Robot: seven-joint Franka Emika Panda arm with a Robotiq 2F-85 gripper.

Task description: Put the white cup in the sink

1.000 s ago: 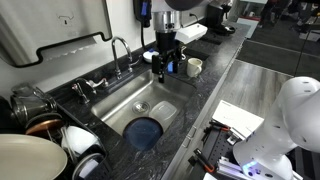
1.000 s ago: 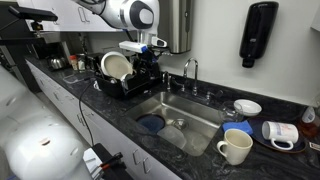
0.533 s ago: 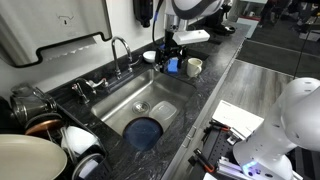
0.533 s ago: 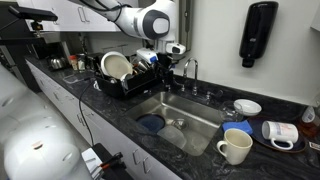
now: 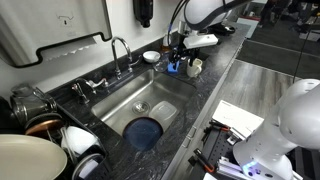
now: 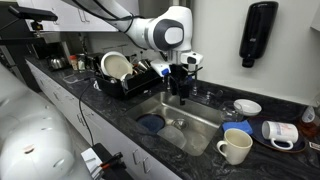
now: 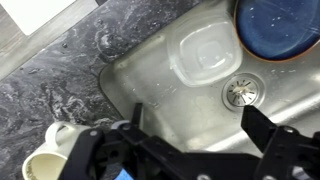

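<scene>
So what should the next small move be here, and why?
Probably shift the gripper sideways until it is above the white cup, before lowering. Its fingers are spread and empty over the sink, while the cup stands upright on the dark stone counter, off to one side of them in the wrist view.

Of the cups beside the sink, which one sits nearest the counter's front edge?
The white cup, standing upright; the small blue sponge is behind it, nearer the wall.

I can make out no readable text, label, brand or number on anything in my views.
</scene>
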